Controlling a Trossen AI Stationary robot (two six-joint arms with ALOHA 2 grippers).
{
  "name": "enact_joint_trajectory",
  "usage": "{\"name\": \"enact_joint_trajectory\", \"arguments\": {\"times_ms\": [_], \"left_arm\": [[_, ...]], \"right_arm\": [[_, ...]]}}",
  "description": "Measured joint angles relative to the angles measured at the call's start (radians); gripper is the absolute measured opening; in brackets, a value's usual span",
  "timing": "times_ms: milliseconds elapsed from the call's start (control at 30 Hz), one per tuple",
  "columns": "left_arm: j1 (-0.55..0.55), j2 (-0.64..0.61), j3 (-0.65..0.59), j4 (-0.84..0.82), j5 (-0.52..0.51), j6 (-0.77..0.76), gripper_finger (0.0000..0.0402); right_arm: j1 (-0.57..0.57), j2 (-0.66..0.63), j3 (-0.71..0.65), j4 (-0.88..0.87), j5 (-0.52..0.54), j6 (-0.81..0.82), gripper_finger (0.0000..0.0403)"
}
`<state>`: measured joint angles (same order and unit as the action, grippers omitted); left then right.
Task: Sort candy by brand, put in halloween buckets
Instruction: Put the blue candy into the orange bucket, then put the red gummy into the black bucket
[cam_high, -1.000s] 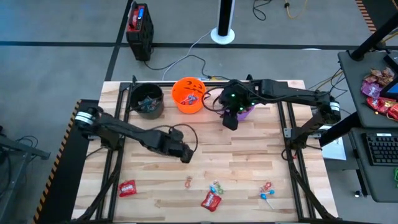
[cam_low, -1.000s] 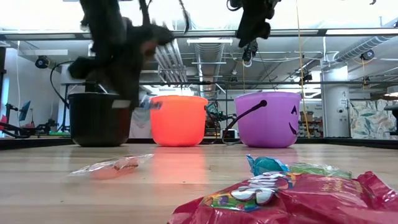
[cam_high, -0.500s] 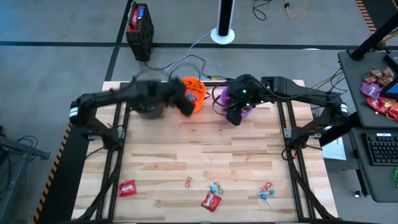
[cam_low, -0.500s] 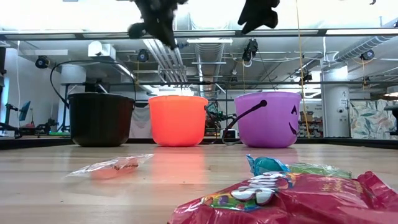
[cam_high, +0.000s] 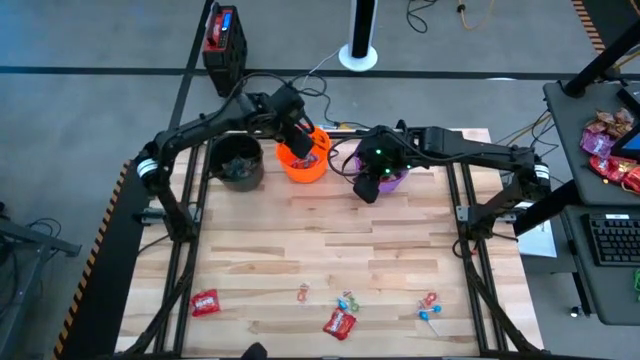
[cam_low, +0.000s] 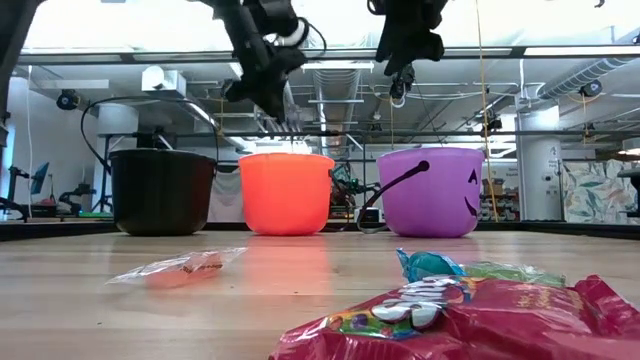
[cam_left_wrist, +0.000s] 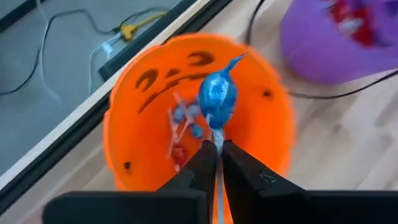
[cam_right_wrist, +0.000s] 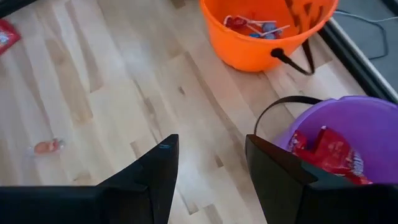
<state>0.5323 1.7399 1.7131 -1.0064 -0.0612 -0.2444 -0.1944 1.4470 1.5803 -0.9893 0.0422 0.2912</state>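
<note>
- Right now I see my left gripper (cam_left_wrist: 216, 163) up over the orange bucket (cam_high: 303, 153), and its fingers pinch the thin stick of a blue lollipop (cam_left_wrist: 217, 96).
- Down inside that bucket I see more lollipops (cam_left_wrist: 183, 121).
- My right gripper (cam_right_wrist: 210, 165) hangs by the near rim of the purple bucket (cam_high: 385, 172) with its fingers spread apart, and nothing is in them.
- Red packets (cam_right_wrist: 326, 150) lie inside the purple bucket.
- My third pail, the black bucket (cam_high: 238, 161), stands just beside the orange one, at the far left of the table (cam_high: 330, 230).
- More candy sits near the front edge: one red packet (cam_high: 204, 301) far to the left, another red packet (cam_high: 339, 322) in the middle, and a lollipop (cam_high: 428, 305) to the right.
</note>
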Motion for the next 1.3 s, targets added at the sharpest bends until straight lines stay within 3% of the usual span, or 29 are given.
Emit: {"name": "enact_joint_trajectory", "arguments": {"times_ms": [300, 467, 600, 867, 1033, 1300], "left_arm": [[0.005, 0.041, 0.022, -0.066, -0.069, 0.023, 0.0074], [-0.030, -0.020, 0.022, -0.103, 0.006, -0.021, 0.0092], [-0.163, -0.099, 0.020, -0.142, -0.012, -0.134, 0.0092], [-0.602, -0.220, 0.019, -0.139, -0.294, -0.336, 0.0082], [-0.767, -0.240, 0.019, -0.137, -0.303, -0.395, 0.0077], [-0.903, -0.270, 0.005, -0.150, -0.276, -0.258, 0.0077]], "right_arm": [[0.000, 0.002, -0.002, 0.000, 0.014, 0.040, 0.0178], [0.011, 0.002, -0.002, -0.038, -0.043, 0.099, 0.0178], [0.059, 0.002, -0.002, -0.160, -0.152, 0.205, 0.0178], [0.352, -0.001, -0.074, -0.254, -0.176, 0.457, 0.0178], [0.507, -0.004, -0.158, -0.253, -0.176, 0.699, 0.0178], [0.680, -0.022, -0.320, -0.248, -0.221, 1.146, 0.0178]]}}
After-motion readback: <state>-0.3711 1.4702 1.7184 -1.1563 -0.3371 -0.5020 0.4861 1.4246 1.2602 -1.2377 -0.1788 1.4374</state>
